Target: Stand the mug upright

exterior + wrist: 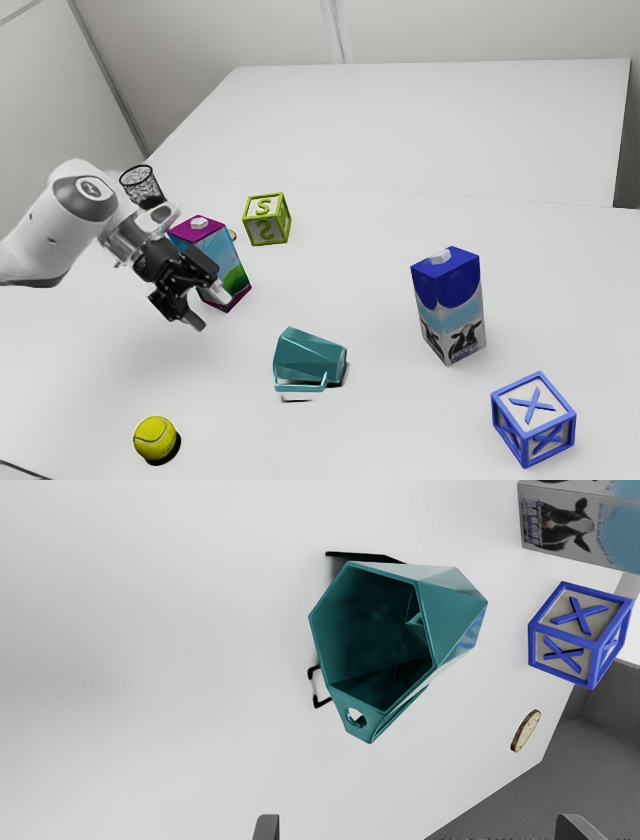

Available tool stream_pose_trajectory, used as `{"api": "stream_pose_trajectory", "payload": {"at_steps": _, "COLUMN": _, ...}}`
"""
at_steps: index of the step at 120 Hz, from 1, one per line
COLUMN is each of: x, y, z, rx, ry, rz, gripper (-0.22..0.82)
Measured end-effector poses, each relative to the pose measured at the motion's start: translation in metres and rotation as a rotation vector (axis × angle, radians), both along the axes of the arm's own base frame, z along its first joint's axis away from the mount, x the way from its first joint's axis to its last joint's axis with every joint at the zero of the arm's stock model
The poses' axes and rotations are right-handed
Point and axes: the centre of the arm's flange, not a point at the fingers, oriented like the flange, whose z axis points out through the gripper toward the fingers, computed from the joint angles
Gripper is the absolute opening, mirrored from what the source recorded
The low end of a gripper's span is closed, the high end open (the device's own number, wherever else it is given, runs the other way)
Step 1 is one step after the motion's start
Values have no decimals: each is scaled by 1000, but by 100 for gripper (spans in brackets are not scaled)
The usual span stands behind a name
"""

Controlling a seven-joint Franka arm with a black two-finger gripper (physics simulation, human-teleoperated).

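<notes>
Mug (308, 354): lay on its side on table (400, 425), mouth toward gripper (209, 307) | fingers (268, 827): stood wide, empty | risk judged: off-centre pinch on slanted wall might slip, rolling mug.

Green block (267, 220): a letter S on its top face, another S on the side face below it.
Blue block (580, 635): a letter X on its top face and on its sides.
Carton (565, 522): print beside the cow picture, not legible.
</notes>
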Motion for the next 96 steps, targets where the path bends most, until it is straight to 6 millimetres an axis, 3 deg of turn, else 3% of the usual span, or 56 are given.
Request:
{"api": "stream_pose_trajectory", "payload": {"at_steps": 29, "x": 13, "y": -20, "z": -25, "rx": -60, "ry": -27, "rz": 48, "gripper": 60}}
{"api": "stream_pose_trajectory", "payload": {"at_steps": 43, "x": 19, "y": -30, "z": -46, "rx": -84, "ry": -13, "rz": 73, "gripper": 59}}
{"api": "stream_pose_trajectory", "payload": {"at_steps": 70, "x": 29, "y": -71, "z": -75, "rx": -114, "ry": 6, "rz": 38, "gripper": 59}}
{"api": "stream_pose_trajectory", "payload": {"at_steps": 96, "x": 33, "y": -86, "z": -86, "rx": -133, "ry": 1, "rz": 32, "gripper": 53}}
